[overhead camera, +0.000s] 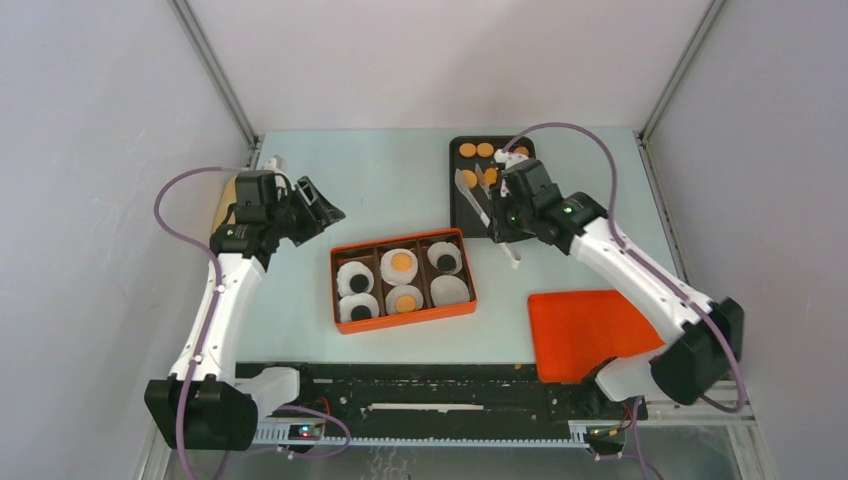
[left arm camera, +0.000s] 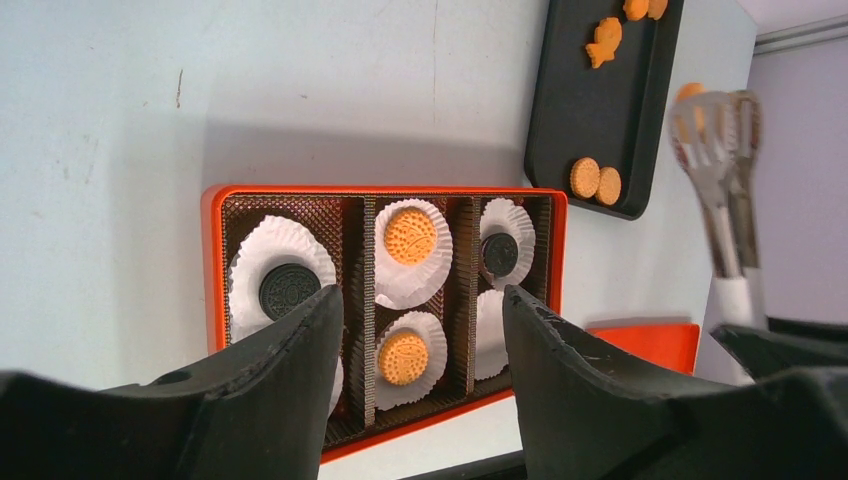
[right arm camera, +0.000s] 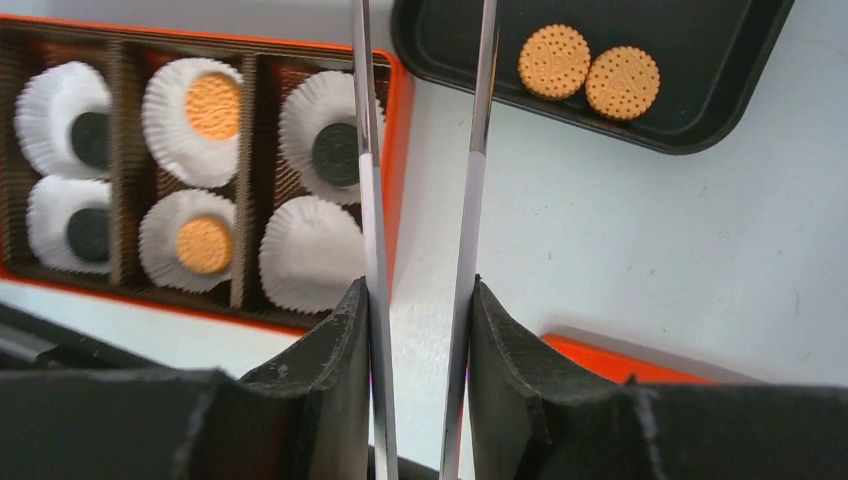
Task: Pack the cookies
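Note:
The orange box (overhead camera: 343, 322) holds six white liner cups. Three hold black cookies (overhead camera: 354, 277) and two hold orange cookies (overhead camera: 399, 264). The near-right liner (right arm camera: 312, 255) is empty. Several orange cookies (right arm camera: 554, 61) lie on the black tray (overhead camera: 462, 215) behind the box. My right gripper (right arm camera: 418, 285) is shut on metal tongs (right arm camera: 372, 200) and sits over the tray's near part (overhead camera: 503, 222). An orange cookie (left arm camera: 688, 92) shows at the tongs' tips; I cannot tell whether it is gripped. My left gripper (left arm camera: 422, 300) is open and empty, left of the box (overhead camera: 318, 205).
The box's flat orange lid (overhead camera: 585, 330) lies at the near right of the table. Grey walls with metal corner posts close in the table on three sides. A black rail runs along the near edge between the arm bases.

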Tool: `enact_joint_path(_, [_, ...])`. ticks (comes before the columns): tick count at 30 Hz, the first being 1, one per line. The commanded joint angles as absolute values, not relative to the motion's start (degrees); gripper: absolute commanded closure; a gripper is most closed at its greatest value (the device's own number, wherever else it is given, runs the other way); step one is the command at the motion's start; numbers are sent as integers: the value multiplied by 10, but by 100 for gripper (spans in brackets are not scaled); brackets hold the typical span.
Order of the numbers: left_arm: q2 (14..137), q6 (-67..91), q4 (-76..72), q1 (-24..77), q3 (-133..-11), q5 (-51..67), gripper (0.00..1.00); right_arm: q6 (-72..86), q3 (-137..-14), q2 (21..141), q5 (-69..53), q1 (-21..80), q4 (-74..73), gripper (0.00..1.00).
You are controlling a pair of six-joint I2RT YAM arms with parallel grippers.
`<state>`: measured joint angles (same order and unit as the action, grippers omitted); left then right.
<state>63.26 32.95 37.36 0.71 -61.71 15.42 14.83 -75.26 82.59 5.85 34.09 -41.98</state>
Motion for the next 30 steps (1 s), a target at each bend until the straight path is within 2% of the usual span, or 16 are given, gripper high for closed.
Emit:
enact_joint_path(1, [630,324,359,3,-618,159,36,152,-764,758,33,362,-460,97])
enact_joint_path(10, [626,328,358,3,-614,160,36,206,-684,685,19,534,-520,97])
enact_joint_path(14, [623,330,357,4,-611,164,36,254,-631,670,23,579,-511,97])
enact_joint_path(21, [615,331,359,4,-611,166,36,283,-578,646,27,599,-512,97])
enact_joint_path(30, [613,331,358,4,-611,167,36,281,-577,659,36,600,-503,96])
